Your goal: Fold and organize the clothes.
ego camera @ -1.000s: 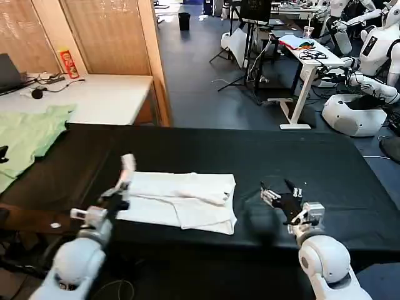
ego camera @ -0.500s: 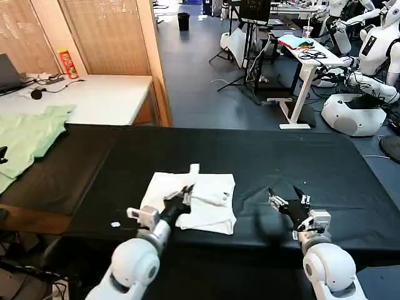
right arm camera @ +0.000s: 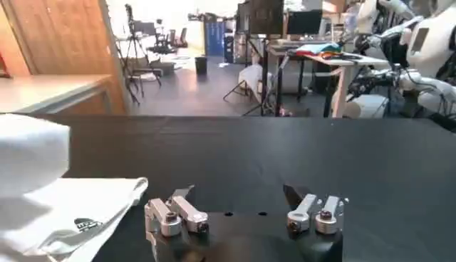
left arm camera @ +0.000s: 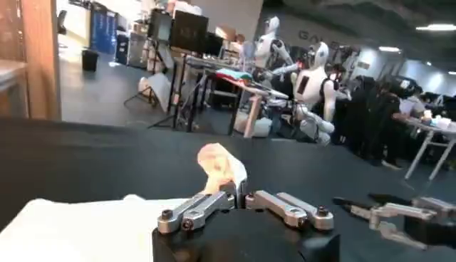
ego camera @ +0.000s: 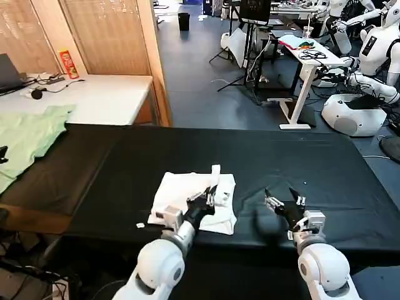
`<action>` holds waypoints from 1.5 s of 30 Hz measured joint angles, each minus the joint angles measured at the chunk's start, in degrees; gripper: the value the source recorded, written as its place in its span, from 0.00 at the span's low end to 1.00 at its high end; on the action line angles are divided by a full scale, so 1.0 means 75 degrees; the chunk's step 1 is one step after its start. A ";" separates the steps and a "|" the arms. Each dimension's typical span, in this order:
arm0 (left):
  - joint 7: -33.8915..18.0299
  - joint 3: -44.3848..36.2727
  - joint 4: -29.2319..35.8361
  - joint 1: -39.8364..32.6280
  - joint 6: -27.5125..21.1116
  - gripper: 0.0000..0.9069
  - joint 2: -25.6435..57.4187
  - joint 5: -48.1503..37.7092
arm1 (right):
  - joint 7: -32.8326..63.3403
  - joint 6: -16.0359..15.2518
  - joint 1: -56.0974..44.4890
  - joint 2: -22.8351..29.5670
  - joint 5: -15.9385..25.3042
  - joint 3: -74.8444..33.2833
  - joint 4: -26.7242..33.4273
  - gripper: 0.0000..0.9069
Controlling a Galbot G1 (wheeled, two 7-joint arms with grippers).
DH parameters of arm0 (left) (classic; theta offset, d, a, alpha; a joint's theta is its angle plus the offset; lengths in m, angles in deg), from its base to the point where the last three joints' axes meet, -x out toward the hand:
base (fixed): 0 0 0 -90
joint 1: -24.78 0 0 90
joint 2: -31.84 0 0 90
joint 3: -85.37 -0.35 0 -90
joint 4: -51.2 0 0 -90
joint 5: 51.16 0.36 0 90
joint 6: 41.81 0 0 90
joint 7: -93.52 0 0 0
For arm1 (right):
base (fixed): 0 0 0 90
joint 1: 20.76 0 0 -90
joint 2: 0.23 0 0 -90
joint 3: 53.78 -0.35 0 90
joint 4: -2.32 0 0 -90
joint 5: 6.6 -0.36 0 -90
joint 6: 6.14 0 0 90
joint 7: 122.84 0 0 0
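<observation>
On a black-covered table (ego camera: 325,162), the left gripper (ego camera: 209,195) pinches a white T-shirt (ego camera: 181,190); the right gripper (ego camera: 282,201) waits nearby, fingers spread.

The right claw (right arm camera: 239,196) hangs spread open over the black tabletop (right arm camera: 285,156), just beside the folded white T-shirt (right arm camera: 57,199), not touching it

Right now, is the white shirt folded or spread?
Partly folded: the white shirt lies as a compact stack, and the left gripper holds one flap raised.
</observation>
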 joint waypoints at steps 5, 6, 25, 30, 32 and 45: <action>-0.0060 0.0006 -0.0127 0.0023 0.0097 0.01 -0.0145 0.0061 | -0.0007 0.0005 0.0004 0.0001 0.0014 0.0055 0.0003 0.97; -0.0060 0.0006 -0.0152 0.0033 0.0100 0.38 -0.0170 0.0062 | -0.0017 0.0005 0.0014 0.0001 0.0015 0.0074 0.0001 0.97; 0.0484 0.0165 -0.0006 0.0047 0.0596 0.97 -0.0417 -0.0112 | -0.0687 0.0131 0.0518 -0.0427 -0.0009 0.0910 0.0239 0.97; 0.0477 0.0769 0.0049 0.0169 0.0831 0.97 0.0142 0.0266 | -0.0958 0.0131 0.0644 -0.0675 -0.0501 0.1564 0.0156 0.97; 0.0475 0.1018 0.0086 0.0303 0.0884 0.97 0.0372 0.0421 | -0.0907 0.0105 0.0592 -0.0774 -0.0643 0.1742 0.0066 0.97; 0.0451 0.1450 0.0008 0.0842 0.0946 0.97 0.0431 0.0792 | -0.1731 0.0997 -0.0675 -0.1583 0.1031 0.2258 -0.0604 0.97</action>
